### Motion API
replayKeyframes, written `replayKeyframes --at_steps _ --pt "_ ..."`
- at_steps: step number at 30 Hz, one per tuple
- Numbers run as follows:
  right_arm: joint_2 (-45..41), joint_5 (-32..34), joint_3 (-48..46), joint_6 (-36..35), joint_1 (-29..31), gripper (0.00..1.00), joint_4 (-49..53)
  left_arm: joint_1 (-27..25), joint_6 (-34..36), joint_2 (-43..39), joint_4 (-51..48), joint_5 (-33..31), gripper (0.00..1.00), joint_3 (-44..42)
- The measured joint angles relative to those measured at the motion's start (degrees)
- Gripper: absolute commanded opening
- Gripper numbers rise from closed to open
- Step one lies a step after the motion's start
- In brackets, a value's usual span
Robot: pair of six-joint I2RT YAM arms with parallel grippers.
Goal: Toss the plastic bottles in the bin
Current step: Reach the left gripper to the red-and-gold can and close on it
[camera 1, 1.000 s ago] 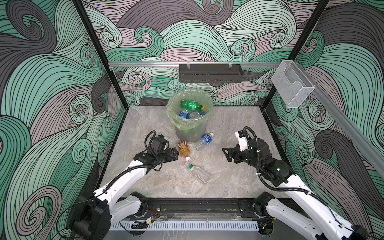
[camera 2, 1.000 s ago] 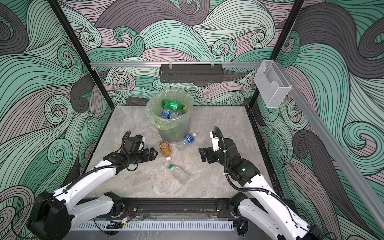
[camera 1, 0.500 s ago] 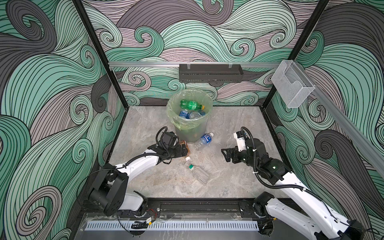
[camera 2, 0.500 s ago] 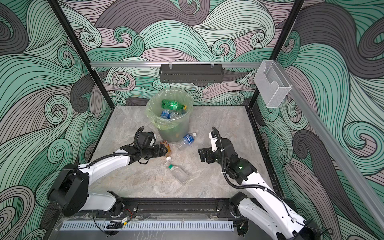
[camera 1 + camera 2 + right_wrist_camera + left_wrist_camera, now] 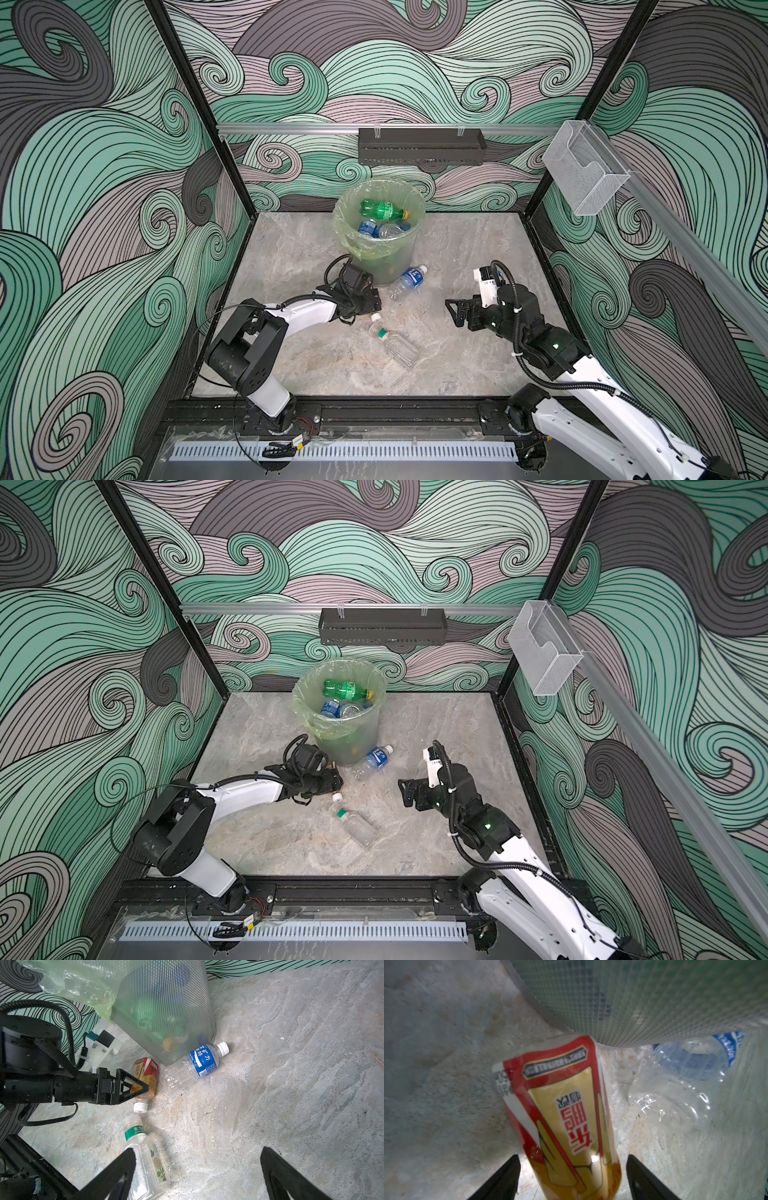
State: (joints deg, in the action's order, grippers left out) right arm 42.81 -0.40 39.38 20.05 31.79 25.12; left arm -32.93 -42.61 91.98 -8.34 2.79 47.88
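Orange bottle [image 5: 566,1118] lies just beside the bin's [image 5: 399,262] base, flanked by the left end effector's [image 5: 572,1156] released jaws, gaps showing both sides. Right end effector [image 5: 453,314] hangs released, well apart from the bin.

You can read 宝矿力水特 on the blue-label bottle [image 5: 202,1061] and 东方 on the green-banded bottle [image 5: 150,1158]. The red bottle [image 5: 566,1118] says 东鹏.
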Motion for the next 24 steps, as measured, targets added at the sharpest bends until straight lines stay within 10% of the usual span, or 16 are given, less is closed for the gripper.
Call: replayKeyframes --at_steps 24 --pt "2.2 -0.7 -1.9 1.4 0.0 0.94 -2.8 -0.2 -1.5 -2.6 0.1 -1.3 0.82 -4.4"
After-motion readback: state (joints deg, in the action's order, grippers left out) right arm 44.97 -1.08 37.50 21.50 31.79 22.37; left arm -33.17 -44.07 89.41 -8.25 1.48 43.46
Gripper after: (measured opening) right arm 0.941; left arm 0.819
